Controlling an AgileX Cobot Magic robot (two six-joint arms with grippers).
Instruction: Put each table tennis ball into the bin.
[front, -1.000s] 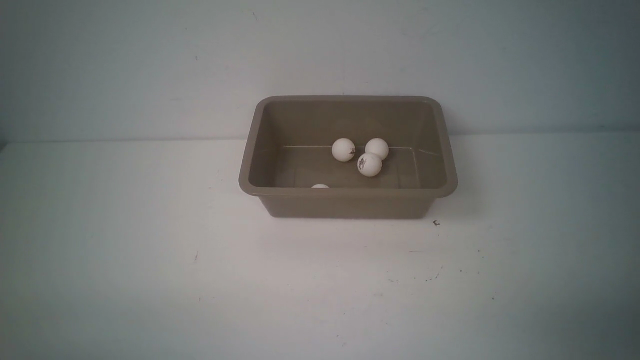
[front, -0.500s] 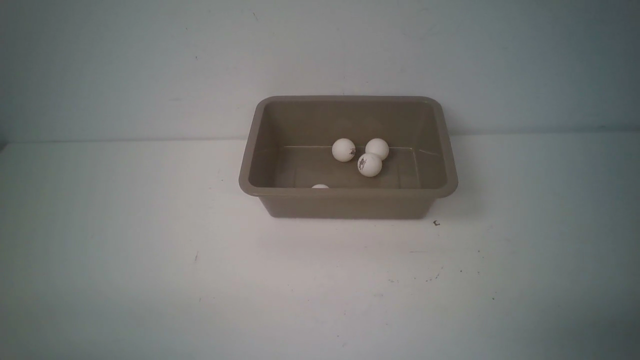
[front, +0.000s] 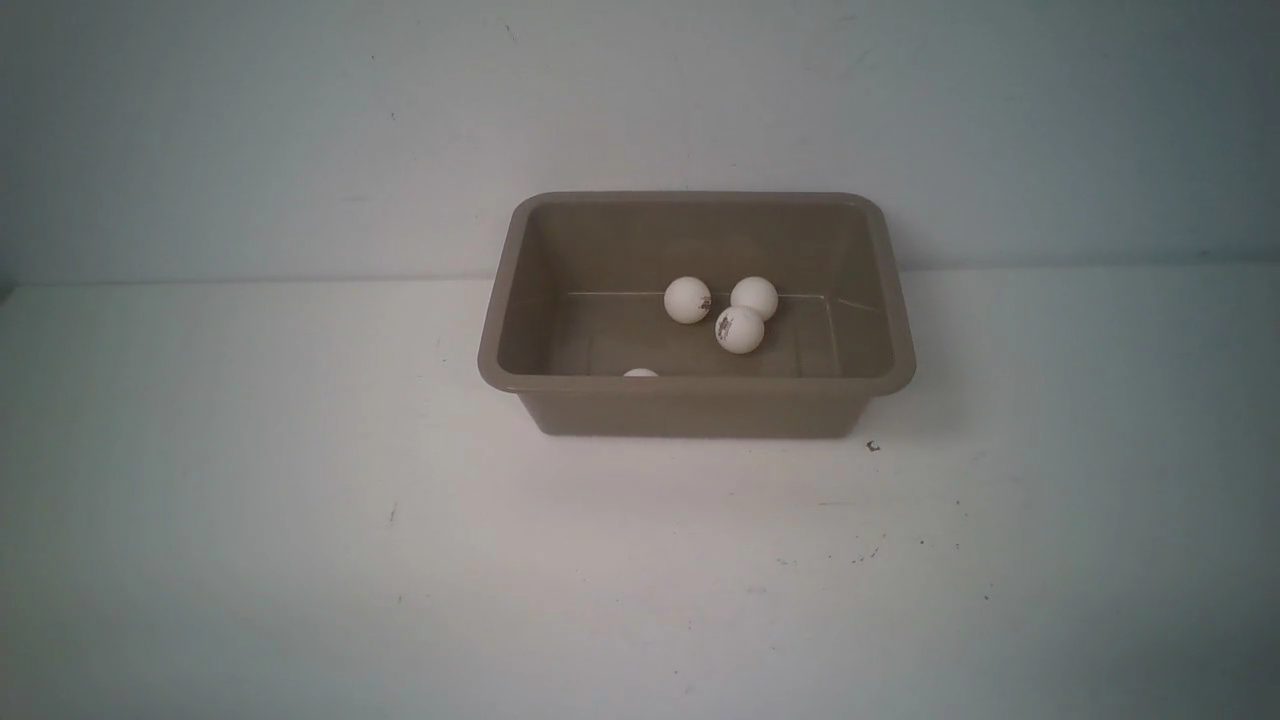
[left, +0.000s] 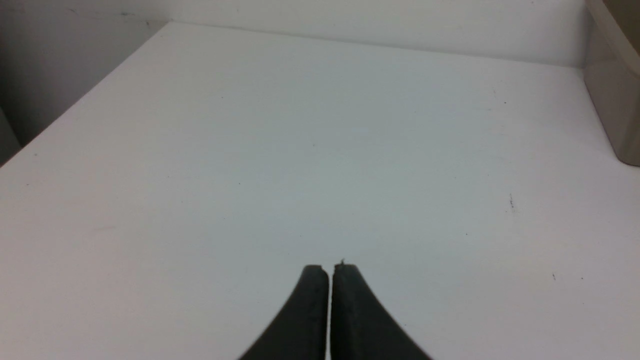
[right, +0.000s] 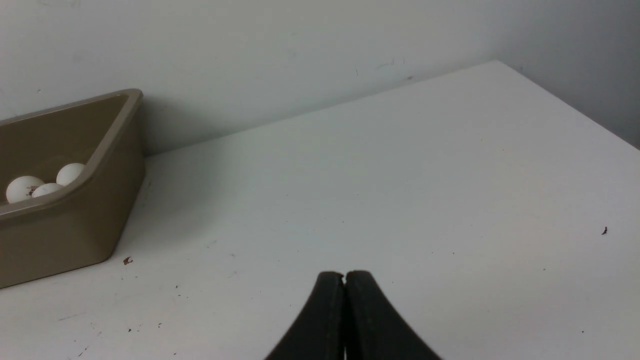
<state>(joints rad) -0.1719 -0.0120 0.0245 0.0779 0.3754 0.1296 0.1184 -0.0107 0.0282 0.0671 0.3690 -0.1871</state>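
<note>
Broadly, one white table (front: 300, 560), backed by a pale wall. One taupe-brown plastic bin (front: 690, 408) set on the table near the wall, roughly centred in the front view, open side up. Two hands, neither seen in the front view: left hand (left: 330, 270) low over bare table, black fingers pressed together, pinching nothing, one corner of the bin at the edge of its wrist view; right hand (right: 344, 276) likewise low over the table, fingers pressed together and empty, bin well apart from it. Four table tennis balls counted, all inside the bin: three clustered near the far wall — first ball (front: 687, 299), second ball (front: 754, 296), third ball (front: 739, 330) with a dark printed mark, just beside the other two — plus a fourth ball (front: 640, 373) mostly hidden behind the near wall. One small dark speck (front: 873, 446) on the table just beside the bin's near right corner. Unchanged from the earlier frames: same ball positions, same bin position.
</note>
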